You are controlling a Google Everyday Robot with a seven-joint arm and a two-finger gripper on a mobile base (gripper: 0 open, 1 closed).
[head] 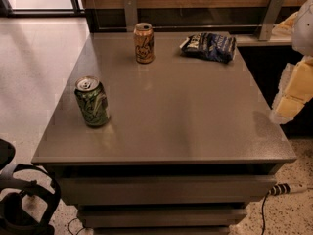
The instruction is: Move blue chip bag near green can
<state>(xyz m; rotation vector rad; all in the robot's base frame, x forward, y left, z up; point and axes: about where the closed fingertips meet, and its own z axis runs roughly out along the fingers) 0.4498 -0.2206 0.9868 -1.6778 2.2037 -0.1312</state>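
The blue chip bag (pixel 209 46), crumpled navy foil with white lettering, lies at the far right of the grey table (pixel 181 116). The green can (pixel 92 102) with swirly markings and a silver top stands upright near the table's left front edge, far from the bag. My gripper (pixel 293 89) shows as pale cream and white parts at the right edge of the view. It hangs beside the table's right edge, nearer the front than the bag, and holds nothing that I can see.
An orange-tan can (pixel 144 43) with a line drawing stands upright at the far middle, left of the bag. A wood-panelled wall with metal brackets (pixel 130 12) runs behind the table. A dark chair base (pixel 22 202) and a cable (pixel 283 189) lie on the floor.
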